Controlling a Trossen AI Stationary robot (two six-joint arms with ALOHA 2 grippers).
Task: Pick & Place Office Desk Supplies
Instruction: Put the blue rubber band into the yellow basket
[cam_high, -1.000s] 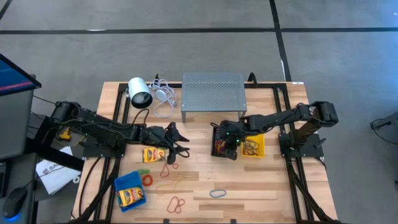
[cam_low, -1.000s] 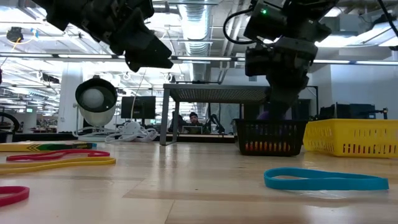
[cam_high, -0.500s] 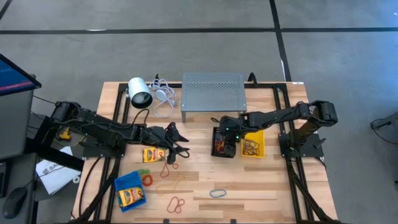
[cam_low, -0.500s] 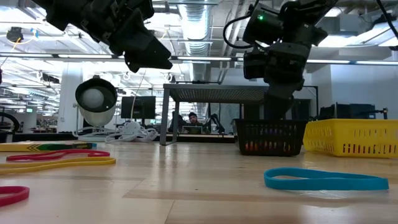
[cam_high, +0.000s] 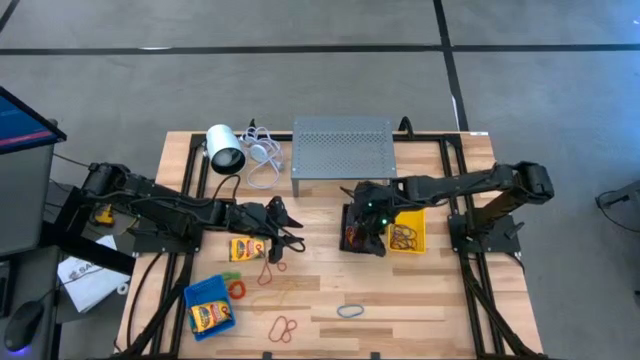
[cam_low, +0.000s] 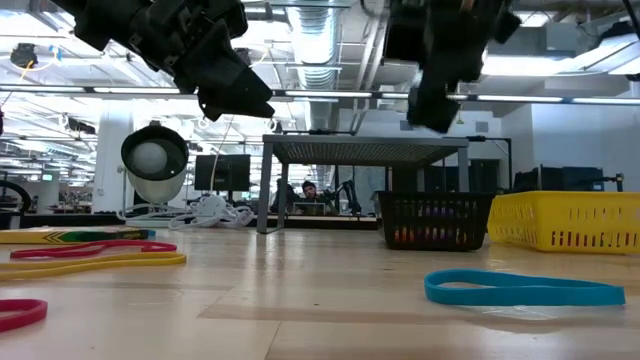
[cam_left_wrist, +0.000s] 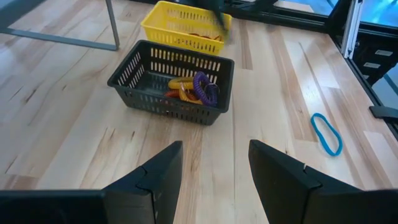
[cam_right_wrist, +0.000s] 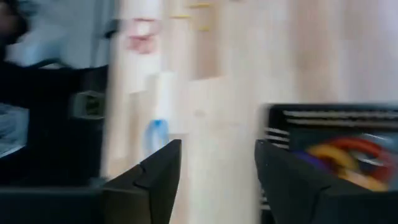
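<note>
A: Where were the rubber bands (cam_left_wrist: 194, 87) kept?
B: In the yellow bin, beside the black bin on the tabletop (cam_high: 420, 290); others lay loose.
A: And the fingers?
B: The right gripper (cam_high: 372, 222) was held above the black bin, fingers parted, empty. The left gripper (cam_high: 283, 232) was hovering near a crayon box (cam_high: 246, 249), fingers parted, likely for picking.

worktop (cam_high: 420, 300): pale wood planks, smooth, light sheen, visible grain. black bin (cam_left_wrist: 171, 84): slotted plastic, matt. yellow bin (cam_left_wrist: 183, 28): slotted plastic, slightly glossy. blue bin (cam_high: 205, 293): plastic. rubber-band loops (cam_left_wrist: 198, 87): smooth rubber; a pale blue loop (cam_low: 525, 290) looks matt. stand (cam_high: 343, 147): grey perforated metal, matt. white cylinder (cam_high: 225, 149): smooth plastic, with a glossy cable (cam_high: 262, 160). left claw (cam_left_wrist: 214, 171): dark matt plastic fingers.
</note>
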